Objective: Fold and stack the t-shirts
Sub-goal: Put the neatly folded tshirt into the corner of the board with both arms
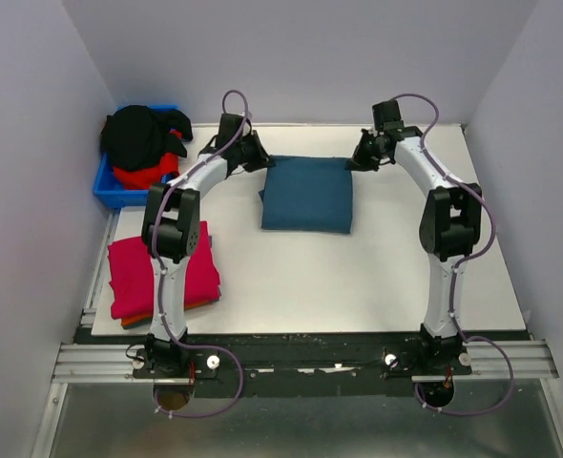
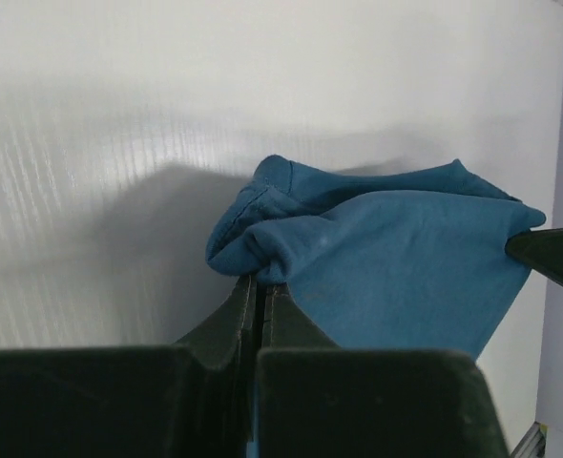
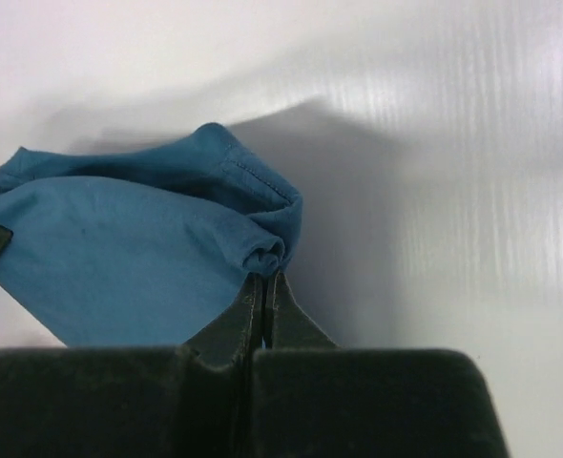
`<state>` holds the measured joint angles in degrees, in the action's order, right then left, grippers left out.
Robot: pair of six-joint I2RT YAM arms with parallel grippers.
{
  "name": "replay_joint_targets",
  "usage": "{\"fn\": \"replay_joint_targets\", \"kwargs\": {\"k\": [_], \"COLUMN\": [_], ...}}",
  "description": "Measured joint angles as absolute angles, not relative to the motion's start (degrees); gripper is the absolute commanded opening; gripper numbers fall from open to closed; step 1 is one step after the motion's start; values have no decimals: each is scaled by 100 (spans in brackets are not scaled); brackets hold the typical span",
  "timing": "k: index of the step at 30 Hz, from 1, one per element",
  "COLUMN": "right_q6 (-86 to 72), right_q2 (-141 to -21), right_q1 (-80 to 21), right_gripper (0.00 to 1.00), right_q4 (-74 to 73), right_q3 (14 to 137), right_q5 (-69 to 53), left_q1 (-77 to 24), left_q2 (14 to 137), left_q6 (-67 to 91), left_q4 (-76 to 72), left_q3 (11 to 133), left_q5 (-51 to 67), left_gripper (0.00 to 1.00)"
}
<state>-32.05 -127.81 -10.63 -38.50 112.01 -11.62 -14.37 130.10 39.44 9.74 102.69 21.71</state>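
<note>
1. White, faintly ribbed board makes up the table point(image 1: 377, 286), flat and matte.
2. Left arm point(image 1: 172, 229) and right arm point(image 1: 448, 224) both reach far forward, elbows raised and wrists turned inward toward each other.
3. Between them lies the teal-blue t-shirt point(image 1: 308, 194), a soft, roughly square fold at the table's far middle.
4. A crimson-pink shirt point(image 1: 129, 272) lies folded at the near left, under the left arm, with an orange shirt point(image 1: 134, 322) peeking out beneath it.
5. A glossy blue plastic bin point(image 1: 105, 188) in the far left corner holds a crumpled black shirt point(image 1: 134, 134) on a red shirt point(image 1: 143, 175).
6. Left gripper point(image 2: 260, 286) is clamped tight on the teal shirt's far-left corner, where the hemmed cloth bunches.
7. Right gripper point(image 3: 262, 281) pinches the far-right corner the same way, fingers pressed together.
</note>
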Motion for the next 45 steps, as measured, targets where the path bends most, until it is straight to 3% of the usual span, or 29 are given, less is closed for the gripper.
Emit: {"fn": "replay_joint_targets", "kwargs": {"k": [16, 27, 37, 45], "right_q6": [-3024, -2880, -2847, -2891], "right_q2": [-11008, -9048, -8796, -8912], "right_q1": [-1544, -2613, -3968, -5295], "right_gripper": [1, 1, 1, 1], "right_q4": [-3271, -2834, -2598, -2357], "right_q3": [9533, 9024, 8960, 8993], "right_q5": [-1219, -1267, -1332, -1007], "left_q1": [-1431, -886, 281, 847], "left_q2": [10514, 7782, 6073, 5238], "left_q6": [3854, 3717, 3315, 3175], "left_q4": [1070, 2174, 4272, 5612], "left_q3": [8300, 7669, 7592, 7428], "left_q5": [1594, 1063, 580, -867], "left_gripper": [0, 0, 0, 0]}}
